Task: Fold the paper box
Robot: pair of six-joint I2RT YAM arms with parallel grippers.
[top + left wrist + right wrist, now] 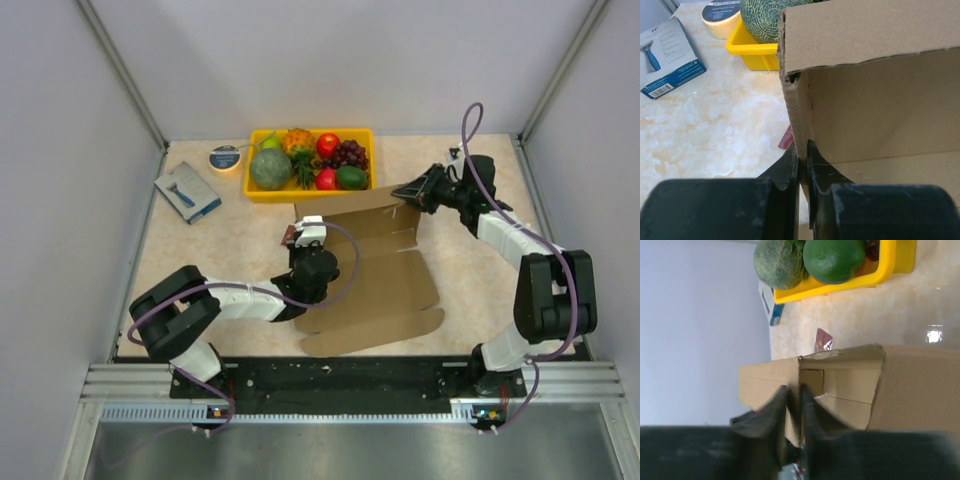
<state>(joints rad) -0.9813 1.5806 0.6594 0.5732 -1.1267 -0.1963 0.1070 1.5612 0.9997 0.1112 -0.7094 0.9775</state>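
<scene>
The paper box [375,270] is a brown corrugated sheet, partly folded, in the middle of the table. Its far walls stand up and its near flaps lie flat. My left gripper [305,240] is shut on the box's left wall; in the left wrist view the fingertips [792,162] pinch the wall's edge [800,120]. My right gripper [412,192] is opening on the far right wall; in the right wrist view its fingers [782,402] are on both sides of the cardboard panel [845,385].
A yellow fruit tray [258,192] with fruit stands just behind the box. A blue-and-grey packet [188,192] and a tape roll [225,157] lie at the far left. A small red scrap [823,340] lies by the box's left wall.
</scene>
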